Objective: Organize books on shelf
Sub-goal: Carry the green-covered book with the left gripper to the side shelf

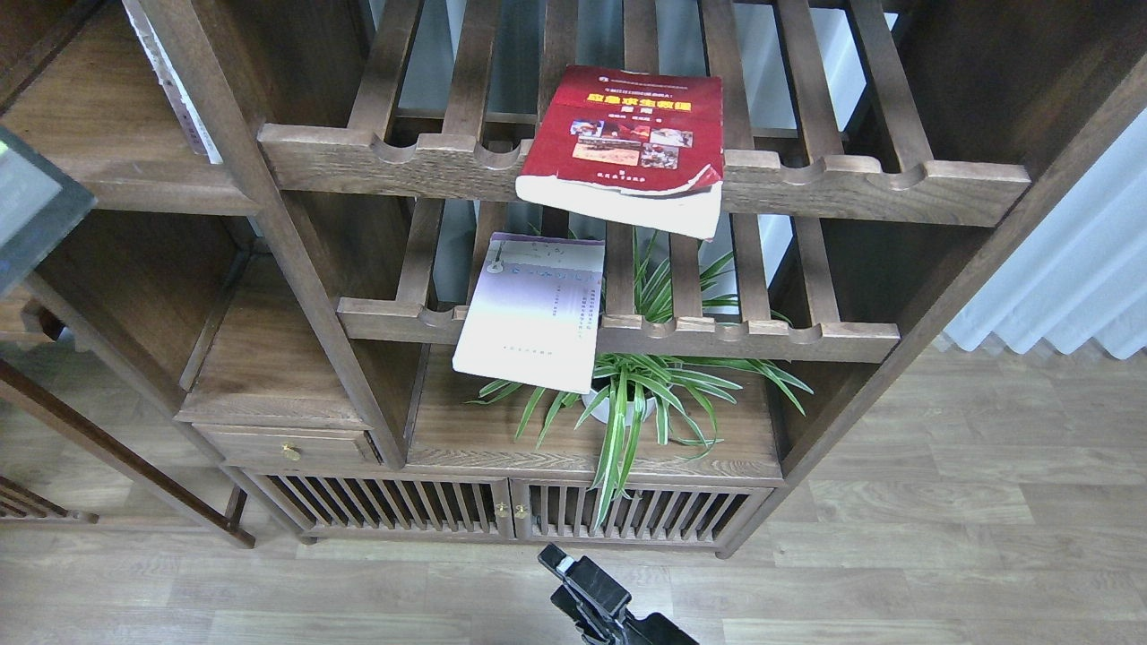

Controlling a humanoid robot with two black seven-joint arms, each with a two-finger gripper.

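Note:
The thick red book [627,134] lies flat on the upper slatted rack and overhangs its front rail. The pale lavender-white book [533,309] lies on the lower slatted rack, hanging over the front. Only a grey, dark-edged corner of the green-and-grey book [31,210] shows at the far left edge, level with the flat dark-brown shelf board [152,184]. My left gripper is out of view. My right gripper [573,580] is low at the bottom centre, dark and seen end-on, away from all the books.
A potted spider plant [627,399] stands on the bottom board under the racks. A thin white upright book [170,81] leans at the shelf's left post. Below are a small drawer [287,445] and slatted cabinet doors [502,511]. A white curtain [1066,269] hangs at the right.

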